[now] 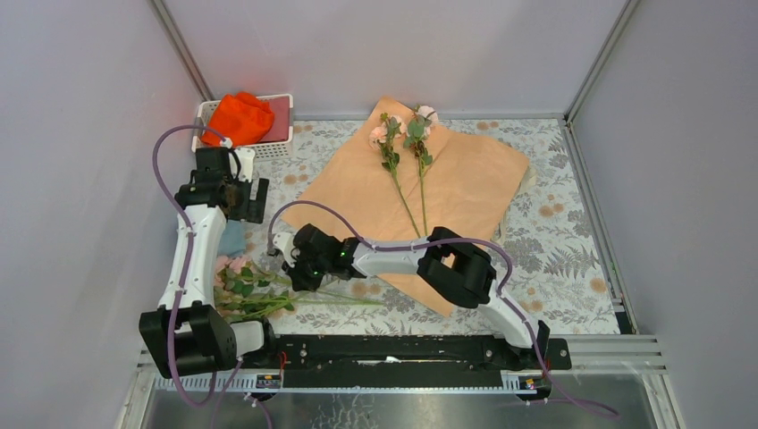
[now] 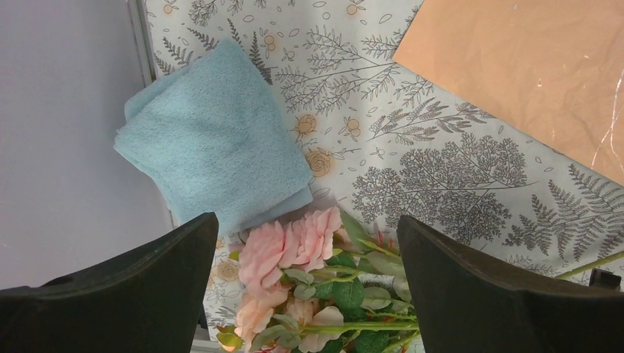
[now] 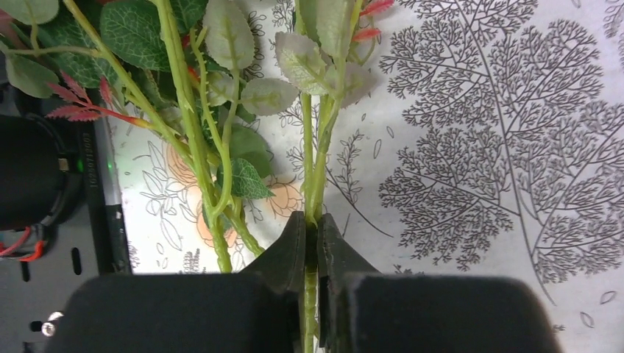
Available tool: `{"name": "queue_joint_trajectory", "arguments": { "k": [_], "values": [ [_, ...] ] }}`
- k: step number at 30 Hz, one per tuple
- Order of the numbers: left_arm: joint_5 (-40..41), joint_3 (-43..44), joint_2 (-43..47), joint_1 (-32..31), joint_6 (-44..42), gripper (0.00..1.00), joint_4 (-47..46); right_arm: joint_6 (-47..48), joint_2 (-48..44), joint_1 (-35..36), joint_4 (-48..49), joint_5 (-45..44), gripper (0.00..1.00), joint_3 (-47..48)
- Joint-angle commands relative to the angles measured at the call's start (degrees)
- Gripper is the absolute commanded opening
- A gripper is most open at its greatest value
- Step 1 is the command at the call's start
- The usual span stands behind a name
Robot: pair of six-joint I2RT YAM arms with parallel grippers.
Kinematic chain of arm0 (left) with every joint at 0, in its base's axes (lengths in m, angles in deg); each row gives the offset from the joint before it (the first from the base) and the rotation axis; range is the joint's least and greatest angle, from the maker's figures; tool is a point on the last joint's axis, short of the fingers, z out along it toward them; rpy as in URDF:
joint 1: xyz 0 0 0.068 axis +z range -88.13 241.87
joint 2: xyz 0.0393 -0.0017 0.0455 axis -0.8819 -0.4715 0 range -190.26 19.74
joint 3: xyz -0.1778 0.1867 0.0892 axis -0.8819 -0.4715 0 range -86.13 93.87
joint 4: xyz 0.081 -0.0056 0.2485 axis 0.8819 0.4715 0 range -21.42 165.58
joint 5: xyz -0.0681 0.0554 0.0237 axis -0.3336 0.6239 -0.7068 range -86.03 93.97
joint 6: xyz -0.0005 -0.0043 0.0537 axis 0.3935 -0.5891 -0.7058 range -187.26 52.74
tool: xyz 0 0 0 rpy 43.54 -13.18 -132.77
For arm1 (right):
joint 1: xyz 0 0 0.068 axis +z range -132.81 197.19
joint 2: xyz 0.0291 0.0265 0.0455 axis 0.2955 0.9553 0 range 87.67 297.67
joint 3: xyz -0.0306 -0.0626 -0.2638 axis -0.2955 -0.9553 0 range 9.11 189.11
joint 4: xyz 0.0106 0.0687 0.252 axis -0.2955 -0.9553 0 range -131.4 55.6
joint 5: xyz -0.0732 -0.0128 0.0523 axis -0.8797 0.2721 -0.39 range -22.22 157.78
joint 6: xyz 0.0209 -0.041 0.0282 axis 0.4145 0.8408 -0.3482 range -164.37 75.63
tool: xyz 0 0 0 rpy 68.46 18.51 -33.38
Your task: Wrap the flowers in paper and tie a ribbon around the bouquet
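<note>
Right claw (image 3: 310, 220) is squeezed shut on one thin stem of the flowers (image 3: 316, 169), which looks light and bendy, so hold it low down; left claw (image 2: 305, 220) is wide open, holding nothing.

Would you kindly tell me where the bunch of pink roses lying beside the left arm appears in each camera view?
Top external: lower left, bunch of roses beside the left arm.
Left wrist: bottom centre, framed by the open left gripper.
Right wrist: stems and leaves, upper left; right gripper shut on one stem.
Shared landmark: the printed tablecloth.
</note>
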Motion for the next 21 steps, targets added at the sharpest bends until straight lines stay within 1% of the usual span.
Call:
{"name": "queue_joint_trajectory", "arguments": {
  "k": [1, 3, 6, 9, 10, 12, 15, 17, 19, 21],
  "values": [
    [-0.1, -0.1, 0.7, 0.7, 0.4, 0.99, -2.8, -0.7, -1.5, 0.5, 1.0, 3.1, 0.0, 2.0],
    [0.1, 0.6, 0.7, 0.7, 0.6, 0.99, -2.4, -1.9, -3.9, 0.6, -0.5, 3.1, 0.0, 2.0],
    [0.2, 2.7, 1.2, 0.7, -0.4, 0.99, -1.0, -4.8, -9.4, 0.5, -0.1, 2.3, 0.0, 0.1],
    [1.1, 9.2, 1.5, 0.7, -1.4, 0.99, 2.2, -7.1, -14.6, 0.5, -0.1, 0.9, 0.0, -1.7],
    [2.5, 11.7, 1.8, 0.7, -1.3, 0.99, 2.9, -7.2, -16.1, 0.3, -0.1, 1.1, 0.0, -2.2],
    [4.4, 18.3, 2.1, 0.6, -0.6, 0.99, 5.2, -8.7, -18.3, -1.4, 0.9, 4.4, 0.0, -3.4],
    [1.0, 29.1, 2.2, 0.6, -1.2, 0.99, 10.0, -13.3, -20.3, -6.9, 3.2, 7.4, 0.0, -4.8],
    [-2.3, 34.1, 2.3, 0.6, -1.0, 0.99, 12.1, -15.9, -22.1, -11.5, 4.1, 6.2, 0.0, -5.7],
    [-4.7, 35.3, 2.6, 0.5, -0.6, 0.99, 12.9, -18.9, -23.8, -17.1, 5.8, 2.1, 0.0, -7.7],
    [-6.2, 33.6, 2.8, 0.5, -0.4, 0.99, 12.9, -20.2, -24.5, -22.6, 8.4, -3.4, 0.0, -10.0]
  ]
}}
